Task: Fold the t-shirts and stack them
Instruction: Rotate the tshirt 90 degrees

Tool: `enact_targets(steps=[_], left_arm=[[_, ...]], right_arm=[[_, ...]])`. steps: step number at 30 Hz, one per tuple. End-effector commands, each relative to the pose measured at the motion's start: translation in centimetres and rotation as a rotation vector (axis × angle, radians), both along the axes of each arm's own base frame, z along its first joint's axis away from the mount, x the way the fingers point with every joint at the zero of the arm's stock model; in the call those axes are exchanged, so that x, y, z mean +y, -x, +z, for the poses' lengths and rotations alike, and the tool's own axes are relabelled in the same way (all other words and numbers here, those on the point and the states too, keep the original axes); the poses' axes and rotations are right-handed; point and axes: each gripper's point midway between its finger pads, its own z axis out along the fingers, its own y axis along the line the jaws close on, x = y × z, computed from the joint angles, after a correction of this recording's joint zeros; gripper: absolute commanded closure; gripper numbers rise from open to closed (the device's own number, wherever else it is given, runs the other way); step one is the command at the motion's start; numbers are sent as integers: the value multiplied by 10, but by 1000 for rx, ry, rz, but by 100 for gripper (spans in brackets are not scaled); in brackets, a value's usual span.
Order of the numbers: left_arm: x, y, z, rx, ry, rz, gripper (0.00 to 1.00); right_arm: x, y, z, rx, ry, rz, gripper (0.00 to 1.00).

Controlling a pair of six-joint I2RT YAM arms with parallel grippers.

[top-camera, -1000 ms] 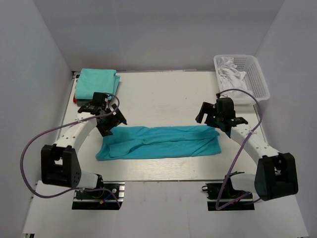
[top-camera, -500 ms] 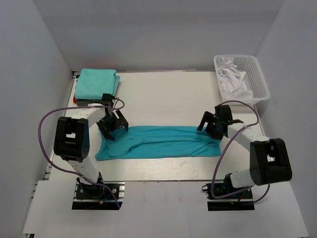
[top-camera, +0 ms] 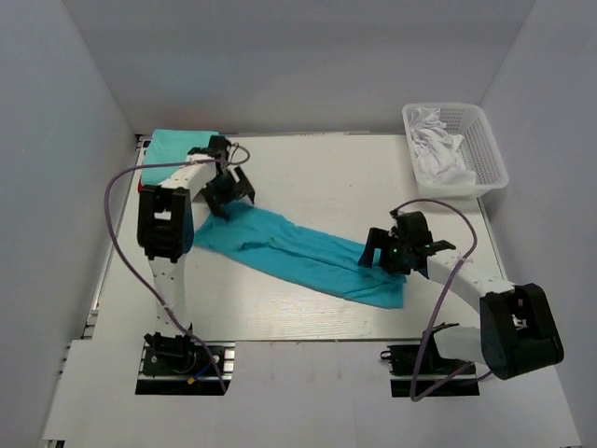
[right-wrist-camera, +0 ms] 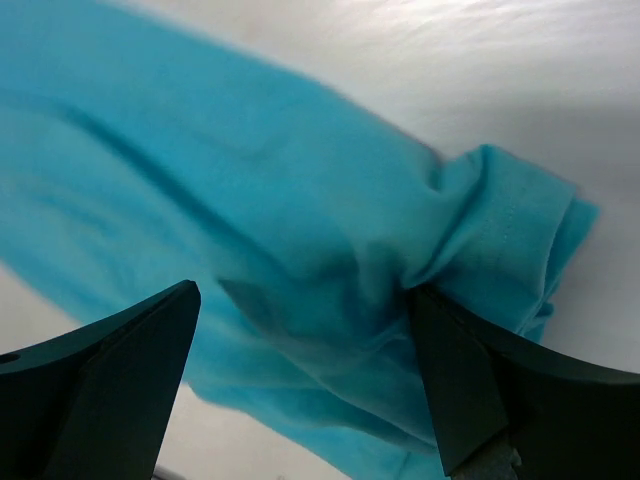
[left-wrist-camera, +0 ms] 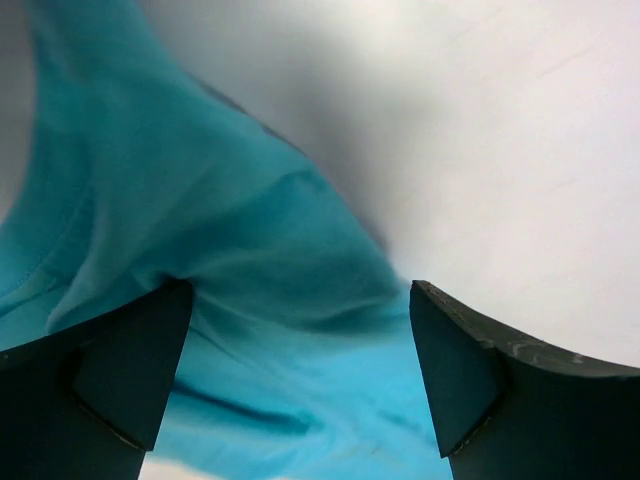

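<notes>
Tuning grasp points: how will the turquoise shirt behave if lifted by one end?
Likely floppy: the turquoise shirt lies limp in creases, so it should sag and drape. Probably light: thin cloth puckers at the right gripper's fingers. It may slide easily on the smooth table.

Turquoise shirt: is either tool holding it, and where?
Cannot tell: left tool and right tool are at opposite ends of the turquoise shirt, cloth bunched between their fingers.

A pale, off-white rectangular table (top-camera: 317, 173) stood inside a plain grey-white enclosure, shut in by a back wall (top-camera: 298, 65), a left wall (top-camera: 51, 215) and a right wall (top-camera: 560, 131). Soft, even light left only faint shadows. A white plastic lattice basket (top-camera: 492, 154) sat at the table's far right corner.
</notes>
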Motion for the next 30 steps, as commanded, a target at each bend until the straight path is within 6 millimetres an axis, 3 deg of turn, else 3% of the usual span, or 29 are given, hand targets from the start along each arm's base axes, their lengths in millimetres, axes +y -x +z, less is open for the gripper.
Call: enact_targets(steps=[1,2,3,4,5,6,7,10,11,12,13,14,16,17,21,26,30], left_arm=[[-50,-63,-35,-134,60,-148,0],[-70,-95,-15,-227,88,-184,0],[-95,-98,-19,-235,106,-240,0],[-119,-124,7,-323,154,-273,0],[-134,-124,-31,-282,168,-297,0],[-158,-125,-34,-301,195,-337,0],[-182,-138,-28,-366,275,-337,0],[-213,-148,-39,-402,425,-256,0],[-227,-159,-32,-467,465,-248,0],[-231,-162,-45,-469,491,-230,0],[-246,-175,-27,-538,558,-208,0],[-255,-178,-27,-558,584,-199,0],[-259,-190,-28,-587,620,-143,0],[-264,-198,-18,-625,672,-110,0],[-260,-211,-23,-663,676,-30,0],[-256,-216,-13,-706,640,-44,0],[-263,-218,39,-794,671,-125,0]], right_arm=[[37,59,-9,115,-61,216,10],[54,80,-8,156,-82,296,10],[60,91,-11,175,-78,336,10],[66,101,-12,190,-73,377,10],[81,124,-10,204,-61,492,10],[81,135,-13,228,-37,537,10],[90,157,-13,247,-5,643,10],[95,169,-7,221,80,817,10],[114,166,9,176,53,872,10],[119,174,11,168,59,946,10],[135,173,19,131,52,1026,10],[140,171,22,126,44,1029,10],[148,178,26,110,57,1112,10],[151,181,21,138,61,1132,10],[157,187,22,144,51,1232,10],[185,185,53,52,-71,1260,10],[194,170,66,-24,-67,1184,10]])
